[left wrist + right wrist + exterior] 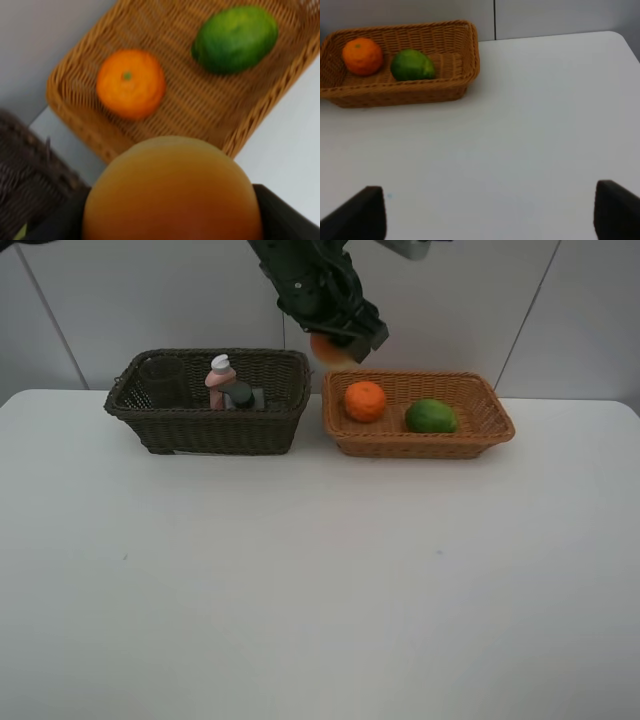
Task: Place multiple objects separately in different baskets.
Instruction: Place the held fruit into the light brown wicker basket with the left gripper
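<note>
inside, tan basket [492, 410] holds orange [365, 401], lime [431, 416]

The left arm [310, 285] is black and glossy, built from bulky, angular housings with pale highlights along their edges, narrowing to a blocky black left gripper [345, 340]. In the left wrist view its fingers [287, 215] appear as matte black slabs with straight edges. A pale grey, rounded shell [410, 248] shows at the top edge of the high view. The right gripper [490, 212] shows two dark, matte black fingertips [615, 207] with blunt, squared corners
</note>
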